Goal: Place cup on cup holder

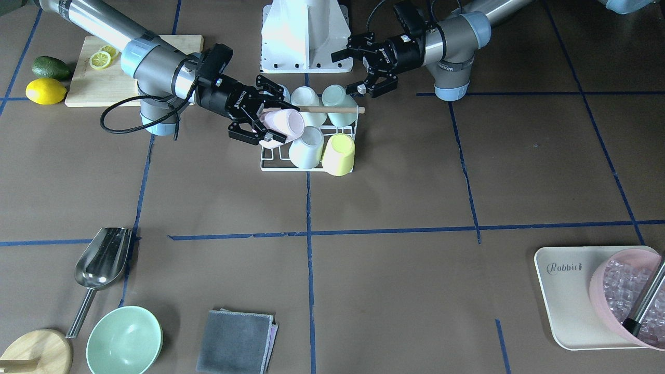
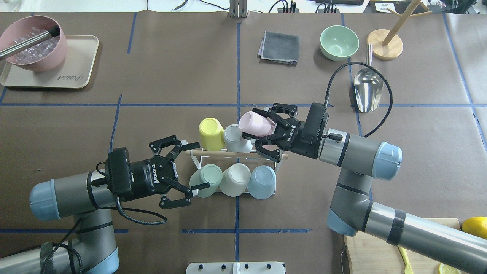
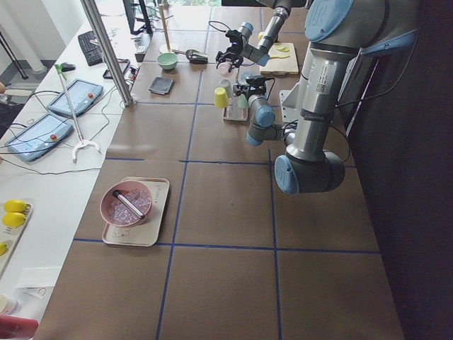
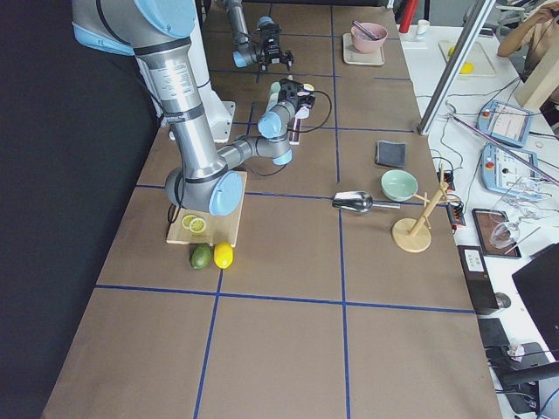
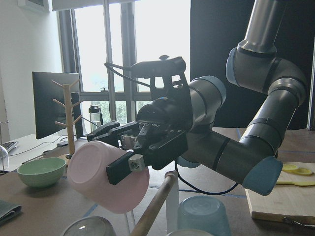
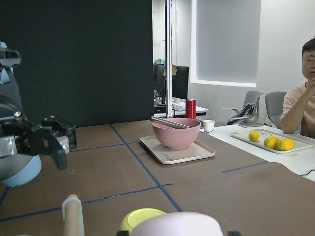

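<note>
Mid-bench, toward the robot-side edge: our right gripper (image 2: 255,127) pinches the pale pink plastic cup (image 2: 249,120), tilted, above the small white wire cup holder with a wooden rod (image 2: 224,153). We'd tip it fully mouth-down, centre it over the free spot beside the upturned white cup (image 2: 236,139), lower straight clear of the rod, then release. Left gripper (image 2: 201,165): jaws spread, empty, just beside the holder's other end.

Daylight is coming in through tall windows (image 5: 120,49), and a black wall panel (image 6: 74,59) is standing along one long edge of the table. Brown covering is lying flat over the table (image 1: 389,291), with blue tape lines (image 1: 309,234) crossing it in a grid. A white side bench (image 3: 42,180) is running alongside, and grey office chairs (image 6: 275,101) are sitting against a pale wall (image 6: 290,29).
</note>
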Robot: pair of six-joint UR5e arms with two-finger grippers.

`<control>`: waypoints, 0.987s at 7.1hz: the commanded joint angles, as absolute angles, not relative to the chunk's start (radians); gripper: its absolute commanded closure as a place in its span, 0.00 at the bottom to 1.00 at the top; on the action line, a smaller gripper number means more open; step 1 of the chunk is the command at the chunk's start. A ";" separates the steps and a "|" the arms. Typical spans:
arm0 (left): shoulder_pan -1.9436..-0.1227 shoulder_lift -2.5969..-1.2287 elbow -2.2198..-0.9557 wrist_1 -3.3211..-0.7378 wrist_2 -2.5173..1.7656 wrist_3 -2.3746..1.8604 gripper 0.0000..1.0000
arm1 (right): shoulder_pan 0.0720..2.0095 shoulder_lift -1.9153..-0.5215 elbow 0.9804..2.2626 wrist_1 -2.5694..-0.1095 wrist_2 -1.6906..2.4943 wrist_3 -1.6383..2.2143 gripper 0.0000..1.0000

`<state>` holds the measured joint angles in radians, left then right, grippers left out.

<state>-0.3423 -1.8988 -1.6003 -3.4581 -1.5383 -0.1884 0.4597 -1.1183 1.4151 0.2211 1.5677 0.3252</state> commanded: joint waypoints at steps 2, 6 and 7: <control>-0.441 -1.885 -1.713 -3.368 -1.483 -0.198 0.00 | 0.439 -1.121 1.394 0.291 1.566 0.331 0.62; -0.610 -1.855 -1.871 -3.040 -1.439 -0.342 0.00 | 0.455 -1.140 1.397 0.296 1.580 0.337 0.00; -0.632 -1.808 -1.920 -2.931 -1.439 -0.350 0.00 | 0.484 -1.137 1.397 0.293 1.586 0.339 0.00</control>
